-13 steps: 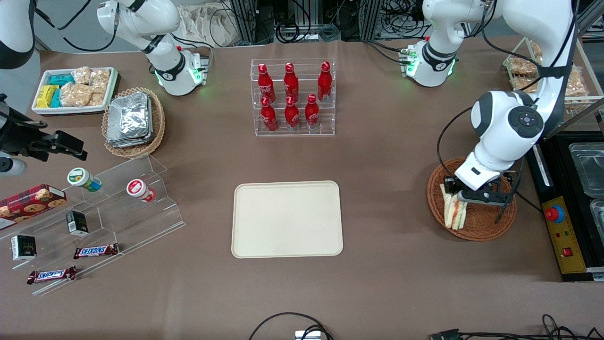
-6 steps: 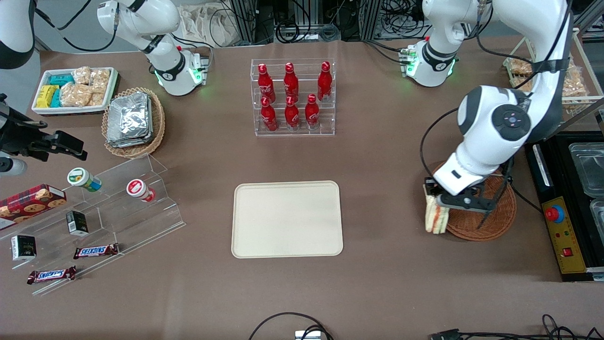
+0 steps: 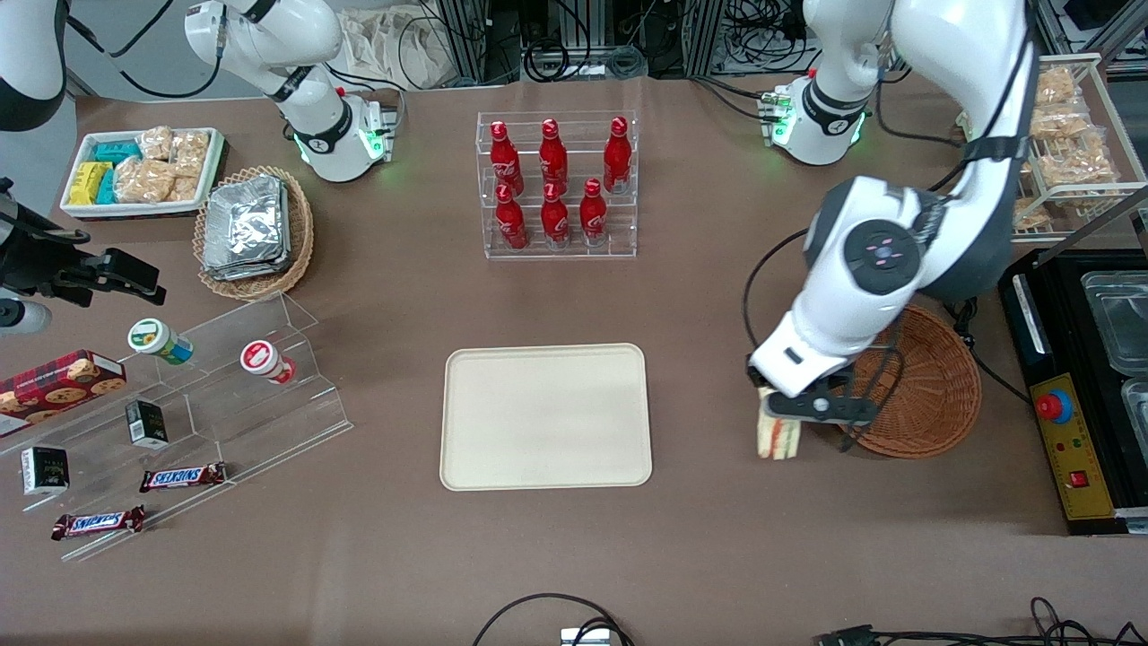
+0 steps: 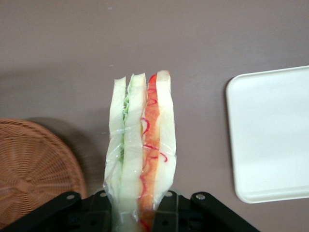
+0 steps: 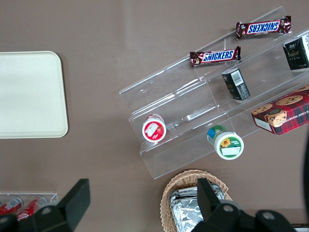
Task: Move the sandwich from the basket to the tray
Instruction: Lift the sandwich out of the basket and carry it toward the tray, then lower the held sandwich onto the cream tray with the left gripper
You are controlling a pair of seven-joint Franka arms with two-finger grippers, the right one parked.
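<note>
Brown tabletop point(image 3: 717, 296) held the tray point(image 3: 545, 417), bare. Basket point(image 3: 924, 395) looked emptied, partly hidden though. Gripper point(image 3: 778, 422) was clamped on the sandwich point(image 3: 777, 437), which had moved off the basket, hanging between basket and tray.

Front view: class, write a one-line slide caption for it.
Pincer shut on sandwich, carried over bare table between basket and tray.

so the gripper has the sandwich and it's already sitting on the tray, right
Not quite. The gripper does hold the sandwich, but it hangs over bare table between the basket and the tray, as the front view shows.
</note>
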